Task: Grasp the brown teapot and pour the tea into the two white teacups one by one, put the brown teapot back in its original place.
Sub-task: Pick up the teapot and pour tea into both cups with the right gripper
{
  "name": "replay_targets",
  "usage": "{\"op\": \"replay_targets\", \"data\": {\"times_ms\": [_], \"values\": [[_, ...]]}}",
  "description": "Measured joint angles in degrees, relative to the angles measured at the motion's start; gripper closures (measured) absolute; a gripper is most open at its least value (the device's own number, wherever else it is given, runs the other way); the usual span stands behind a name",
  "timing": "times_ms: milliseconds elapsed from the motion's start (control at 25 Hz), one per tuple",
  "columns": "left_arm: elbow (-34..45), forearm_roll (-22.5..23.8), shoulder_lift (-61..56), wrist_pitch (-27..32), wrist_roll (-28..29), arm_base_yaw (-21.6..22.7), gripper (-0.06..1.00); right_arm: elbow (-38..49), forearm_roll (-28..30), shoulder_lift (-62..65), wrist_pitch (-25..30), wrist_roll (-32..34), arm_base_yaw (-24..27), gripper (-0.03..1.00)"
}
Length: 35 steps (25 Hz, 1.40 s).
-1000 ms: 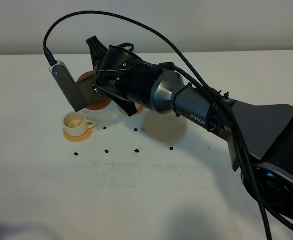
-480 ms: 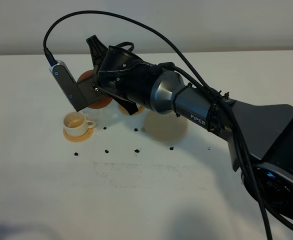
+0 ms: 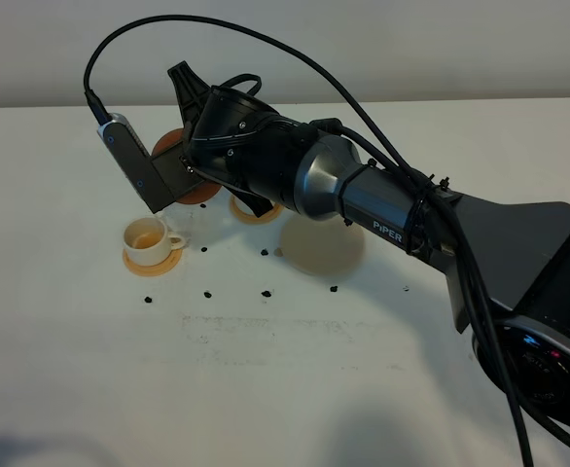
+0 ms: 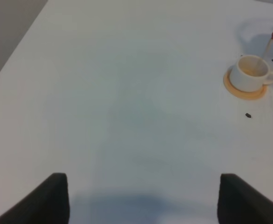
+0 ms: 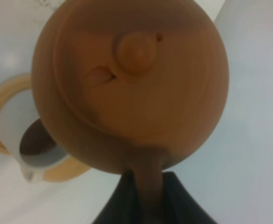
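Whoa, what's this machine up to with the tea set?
The right gripper is clamped on the handle of the brown teapot, tipping it so a thin stream falls into a white teacup on its orange coaster. The pale trivet sits bare, and the left gripper hangs open, holding nothing.

Right arm (image 3: pixel 334 190): black, round, shiny dark grey in middle. White word "PiPER" (image 3: pixel 390 230) on side. Thick black cable (image 3: pixel 168 17) loops over top, more cables tied along arm. Flat grey camera box (image 3: pixel 134 167), tiny blue lights. Big dark grey boxy part (image 3: pixel 518 248) at back. Left gripper (image 4: pixel 143 200): two dark blunt fingers (image 4: pixel 50 200).
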State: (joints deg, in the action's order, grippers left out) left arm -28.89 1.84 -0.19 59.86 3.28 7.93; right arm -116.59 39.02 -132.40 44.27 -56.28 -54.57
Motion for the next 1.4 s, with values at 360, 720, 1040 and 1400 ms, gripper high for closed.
{"op": "replay_targets", "data": {"times_ms": [360,720,1040,1400], "values": [[0.0,0.0,0.0,0.0,0.0,0.0,0.28,0.0,1.1,0.0,0.2,0.0,0.0,0.88],[0.0,0.0,0.0,0.0,0.0,0.0,0.28,0.0,1.7,0.7,0.8,0.2,0.0,0.88],[0.0,0.0,0.0,0.0,0.0,0.0,0.28,0.0,2.5,1.2,0.9,0.2,0.0,0.88],[0.0,0.0,0.0,0.0,0.0,0.0,0.28,0.0,2.5,1.2,1.1,0.2,0.0,0.88]]}}
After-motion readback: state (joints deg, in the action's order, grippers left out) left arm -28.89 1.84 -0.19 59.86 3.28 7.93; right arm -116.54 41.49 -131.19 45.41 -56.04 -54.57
